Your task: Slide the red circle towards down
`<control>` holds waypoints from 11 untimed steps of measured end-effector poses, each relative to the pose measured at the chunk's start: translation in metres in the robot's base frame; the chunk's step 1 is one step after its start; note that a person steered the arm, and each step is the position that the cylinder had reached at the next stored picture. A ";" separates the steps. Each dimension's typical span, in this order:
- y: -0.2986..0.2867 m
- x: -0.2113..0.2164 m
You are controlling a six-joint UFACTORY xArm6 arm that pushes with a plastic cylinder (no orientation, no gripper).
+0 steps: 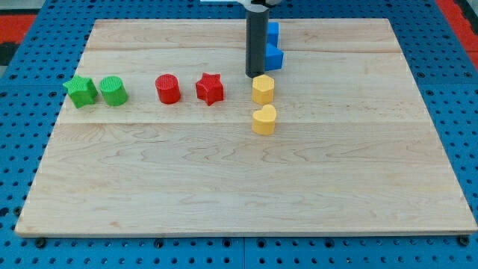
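- The red circle point(168, 88) stands on the wooden board point(246, 187), in the board's upper left part, and serves here as the landmark.
- Just to the view's right of the red circle, apart from it, sits the red star point(210, 88).
- To the view's left of the red circle stands the green circle point(113, 90), and beyond it, touching or nearly touching that one, the green star point(81, 91).
- Well to the view's right of the red circle, past the red star, is a yellow hexagon point(263, 89); a yellow heart point(264, 119) lies slightly lower than the circle on that same side.
- The dark rod comes down from the view's top, and its tip point(256, 75) rests well to the right of the red circle and a little above it, just above the yellow hexagon.
- Two blue blocks point(273, 56), shapes unclear behind the rod, lie up and right of the circle.
- The arm carries no pincer, so no opening state can be told.
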State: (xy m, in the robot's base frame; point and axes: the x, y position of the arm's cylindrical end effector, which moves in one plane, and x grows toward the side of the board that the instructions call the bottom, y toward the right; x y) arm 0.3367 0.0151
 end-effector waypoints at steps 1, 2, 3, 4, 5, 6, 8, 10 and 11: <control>-0.041 0.007; -0.083 0.026; -0.122 0.042; -0.127 0.029; -0.144 0.012; -0.183 0.025; -0.188 0.093; -0.125 0.123; -0.077 0.135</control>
